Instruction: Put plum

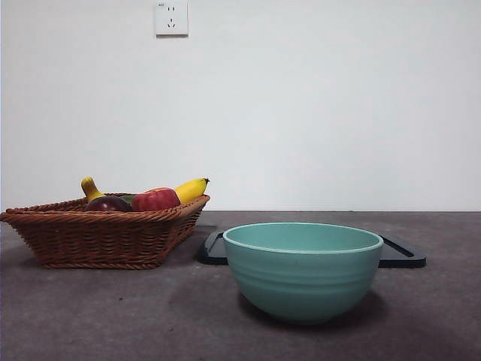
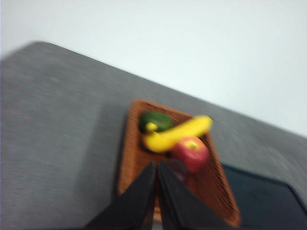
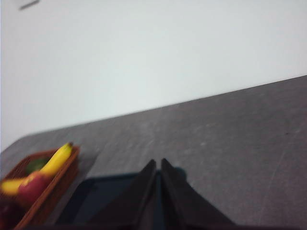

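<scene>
The plum [image 1: 107, 204], dark maroon and glossy, lies in a brown wicker basket [image 1: 98, 233] at the left of the front view, beside a red apple-like fruit [image 1: 155, 200] and a banana [image 1: 191, 189]. In the left wrist view the plum [image 2: 176, 168] is partly hidden behind my left gripper [image 2: 157, 165], which is shut and hangs above the basket [image 2: 216, 191]. My right gripper [image 3: 158, 164] is shut and empty above a dark tray [image 3: 96, 196]. Neither gripper shows in the front view.
A teal bowl [image 1: 303, 271] stands at the front centre. A dark flat tray [image 1: 402, 256] lies behind it. A green fruit [image 2: 156, 121] lies in the basket. A wall with a socket [image 1: 171, 18] stands behind the table.
</scene>
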Controlling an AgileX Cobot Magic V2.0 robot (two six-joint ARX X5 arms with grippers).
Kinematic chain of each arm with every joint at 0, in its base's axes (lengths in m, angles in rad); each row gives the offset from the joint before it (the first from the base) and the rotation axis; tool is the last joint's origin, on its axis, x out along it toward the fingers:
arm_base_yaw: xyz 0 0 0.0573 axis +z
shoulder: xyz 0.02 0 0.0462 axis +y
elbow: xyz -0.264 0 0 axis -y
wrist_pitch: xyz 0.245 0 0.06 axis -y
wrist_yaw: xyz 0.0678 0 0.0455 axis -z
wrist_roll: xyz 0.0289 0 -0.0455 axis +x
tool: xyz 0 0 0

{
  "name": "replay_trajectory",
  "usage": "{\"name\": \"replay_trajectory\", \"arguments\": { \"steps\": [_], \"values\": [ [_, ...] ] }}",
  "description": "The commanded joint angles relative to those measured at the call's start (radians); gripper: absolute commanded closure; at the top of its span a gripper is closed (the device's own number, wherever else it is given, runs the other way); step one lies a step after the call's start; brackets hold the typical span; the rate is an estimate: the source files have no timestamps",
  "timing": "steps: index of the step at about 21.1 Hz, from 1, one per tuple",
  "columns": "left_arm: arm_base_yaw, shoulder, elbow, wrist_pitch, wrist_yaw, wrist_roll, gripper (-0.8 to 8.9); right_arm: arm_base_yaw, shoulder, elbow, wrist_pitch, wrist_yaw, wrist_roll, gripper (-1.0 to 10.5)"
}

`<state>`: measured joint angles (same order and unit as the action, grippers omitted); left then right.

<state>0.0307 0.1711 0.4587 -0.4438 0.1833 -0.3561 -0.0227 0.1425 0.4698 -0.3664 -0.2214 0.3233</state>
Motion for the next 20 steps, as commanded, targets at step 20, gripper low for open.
{"name": "replay_trajectory", "arguments": {
  "steps": [20],
  "values": [
    [-0.080, 0.549, 0.494, -0.480, 0.375, 0.416, 8.04, 0.121, 0.552, 0.475, -0.541, -0.377, -0.351, 9.4]
  ]
}}
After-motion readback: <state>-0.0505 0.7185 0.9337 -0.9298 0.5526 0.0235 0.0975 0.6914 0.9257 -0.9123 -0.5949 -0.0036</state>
